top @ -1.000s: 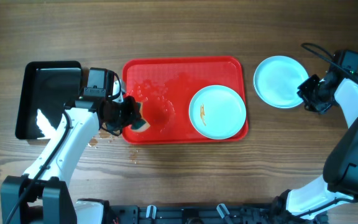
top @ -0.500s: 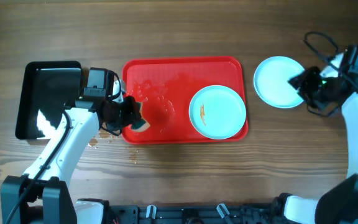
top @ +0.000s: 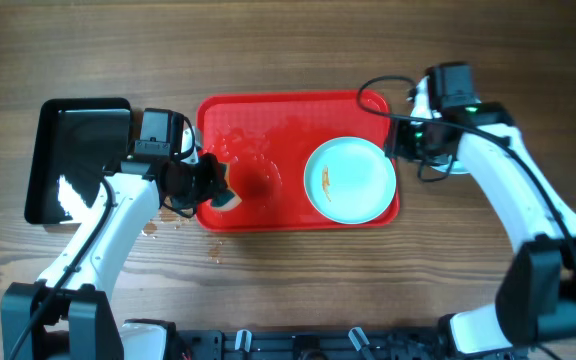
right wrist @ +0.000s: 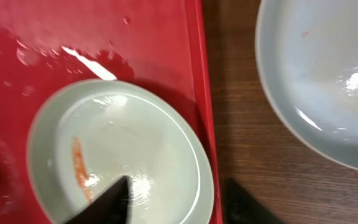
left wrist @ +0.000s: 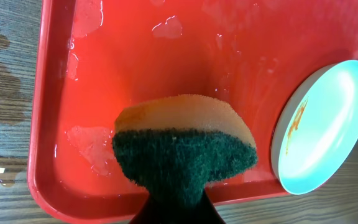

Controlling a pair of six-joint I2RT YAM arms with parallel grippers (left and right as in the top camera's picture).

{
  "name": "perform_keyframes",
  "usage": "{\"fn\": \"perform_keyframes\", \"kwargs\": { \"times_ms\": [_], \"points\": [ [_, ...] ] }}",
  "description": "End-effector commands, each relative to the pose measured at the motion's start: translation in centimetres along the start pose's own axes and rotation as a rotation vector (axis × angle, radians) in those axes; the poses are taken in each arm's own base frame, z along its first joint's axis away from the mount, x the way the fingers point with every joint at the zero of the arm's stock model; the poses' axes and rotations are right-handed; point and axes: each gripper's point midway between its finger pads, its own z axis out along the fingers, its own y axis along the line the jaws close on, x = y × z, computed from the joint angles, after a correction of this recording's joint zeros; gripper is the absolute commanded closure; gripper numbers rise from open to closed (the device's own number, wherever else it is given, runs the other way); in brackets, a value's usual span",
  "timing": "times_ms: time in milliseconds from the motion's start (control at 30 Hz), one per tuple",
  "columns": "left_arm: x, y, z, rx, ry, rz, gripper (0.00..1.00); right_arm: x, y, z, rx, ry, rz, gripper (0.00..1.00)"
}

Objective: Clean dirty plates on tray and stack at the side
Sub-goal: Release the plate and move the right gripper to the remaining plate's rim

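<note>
Plate on the tray (top: 350,180): sits in the right half of the red tray (top: 268,108), flat, close to the right rim. One orange-brown smear (right wrist: 79,165) on its left inner face; the rest looks pale and glossy.

Second plate (right wrist: 328,74): on the bare wood table (top: 288,50) just right of the tray, apart from the rim. Mostly hidden under the right arm in the overhead view; the right wrist view shows it with a faint speck near the top.

Left gripper (top: 208,185): clamped on a sponge (left wrist: 185,146), green scouring side toward the wrist camera, yellow foam beyond it. Sponge is over the tray's left front corner; contact with the tray floor cannot be told.

Right gripper (right wrist: 179,202): fingers partly open, gripping nothing. One finger (right wrist: 114,199) lies over the tray plate's near part, the other over the wood just outside the tray's right rim. Height above them cannot be told.

Tray surface: wet, with patches and droplets of water (left wrist: 89,140) across the left and middle. Damp marks on the wood off the front left corner.

Black tray (top: 78,160): left of the red tray, beside the left arm.
</note>
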Motion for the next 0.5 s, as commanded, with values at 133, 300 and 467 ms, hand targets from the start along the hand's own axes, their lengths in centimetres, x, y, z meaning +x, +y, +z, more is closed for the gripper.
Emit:
{"fn": "perform_keyframes", "kwargs": {
  "times_ms": [133,300,467],
  "points": [
    [0.0,0.2,0.0,-0.003,-0.004,-0.008,0.96,2.1,-2.6,4.0,0.162,0.116,-0.073,0.52],
    [-0.1,0.2,0.0,-0.002,-0.005,-0.007,0.96,2.8,-3.0,5.5,0.172,0.161,-0.068,0.76],
    [-0.1,0.2,0.0,-0.002,-0.005,-0.007,0.96,3.2,-2.9,5.9,0.157,0.182,-0.065,0.79]
  ]
}}
